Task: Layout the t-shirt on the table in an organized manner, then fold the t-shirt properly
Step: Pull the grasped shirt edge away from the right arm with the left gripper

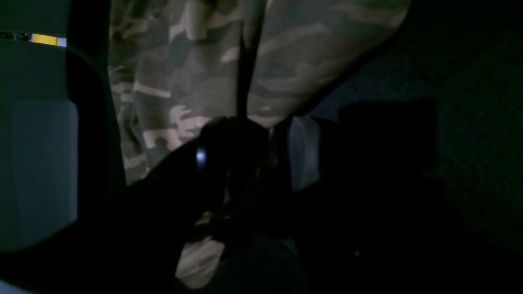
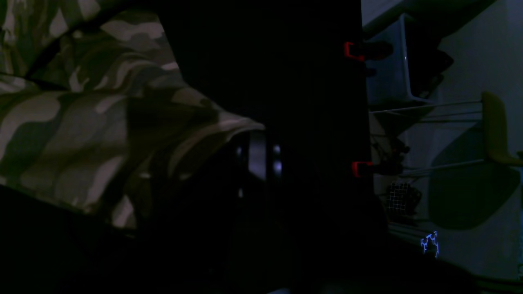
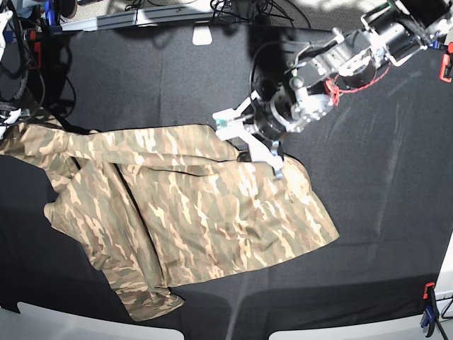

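1. While you look down from the base view, the t-shirt (image 3: 191, 219) lies spread across the middle and left of the black worktop (image 3: 382, 177), wrinkled and partly doubled over itself, with one bunched end near the front edge.
2. Your left gripper (image 3: 253, 140) sits at the shirt's upper right edge, its two pale jaws parted, one over the cloth's top hem and the other over the fabric just beside it.
3. In the left wrist view the jaws stand apart with camouflage cloth (image 1: 184, 81) between and below them; you cannot tell from the dark picture whether they touch it.
4. Your right gripper (image 3: 8, 117) is at the far left edge of the base view, at the shirt's stretched-out left end.
5. In the right wrist view its jaws are pressed together, and shirt fabric (image 2: 81, 134) drapes right up to them; the picture is too dark to confirm a grip.
6. Orange clamps (image 2: 359, 167) show along the worktop's edge there.
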`<action>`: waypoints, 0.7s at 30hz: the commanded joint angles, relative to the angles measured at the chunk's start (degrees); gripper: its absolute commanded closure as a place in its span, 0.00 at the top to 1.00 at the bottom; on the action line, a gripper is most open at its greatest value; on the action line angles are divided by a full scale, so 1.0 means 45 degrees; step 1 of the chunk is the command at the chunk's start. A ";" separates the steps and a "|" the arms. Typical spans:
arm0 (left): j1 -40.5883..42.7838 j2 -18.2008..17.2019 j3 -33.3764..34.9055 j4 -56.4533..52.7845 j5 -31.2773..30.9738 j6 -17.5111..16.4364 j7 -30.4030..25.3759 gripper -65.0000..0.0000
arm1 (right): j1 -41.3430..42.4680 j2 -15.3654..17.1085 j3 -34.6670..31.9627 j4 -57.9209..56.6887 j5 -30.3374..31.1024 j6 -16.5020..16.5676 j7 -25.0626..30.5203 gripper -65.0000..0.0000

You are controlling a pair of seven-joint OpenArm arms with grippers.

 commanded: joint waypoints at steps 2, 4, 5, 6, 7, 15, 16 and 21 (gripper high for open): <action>-0.0209 0.0034 -0.0073 0.0204 -0.0058 0.0189 -0.0209 0.33 | 0.0073 0.0287 0.0102 0.0219 -0.0155 -0.0078 0.0170 0.00; -0.0219 0.0034 -0.0073 0.0204 -0.0049 0.0189 -0.0204 0.33 | 0.0068 0.0287 0.0102 0.0219 -0.0155 -0.0078 0.0170 0.00; -0.0209 0.0034 -0.0073 0.0204 -0.0053 0.0189 -0.0194 0.33 | 0.0073 0.0287 0.0102 0.0219 -0.0155 -0.0078 0.0170 0.00; -0.0209 0.0029 -0.0073 0.0204 -0.0058 0.0189 -0.0180 0.33 | 0.0068 0.0287 0.0102 0.0219 -0.0155 -0.0078 0.0170 0.00; -0.0209 0.0034 -0.0073 0.0204 -0.0058 0.0189 -0.0058 0.33 | 0.0068 0.0287 0.0102 0.0219 -0.0155 -0.0078 0.0170 0.00; -0.0204 -0.0340 -0.0073 0.0204 -0.0063 0.0189 0.0389 0.33 | 0.0068 0.0287 0.0102 0.0219 -0.0155 -0.0078 0.0165 0.00; -0.0204 -0.0403 -0.0073 0.0199 -0.0058 0.0189 0.0437 0.33 | 0.0068 0.0287 0.0102 0.0219 -0.0155 -0.0078 0.0165 0.00; -0.0204 -0.0568 -0.0073 0.0199 -0.0063 0.0189 0.0481 0.29 | 0.0068 0.0287 0.0102 0.0219 -0.0155 -0.0083 0.0165 0.00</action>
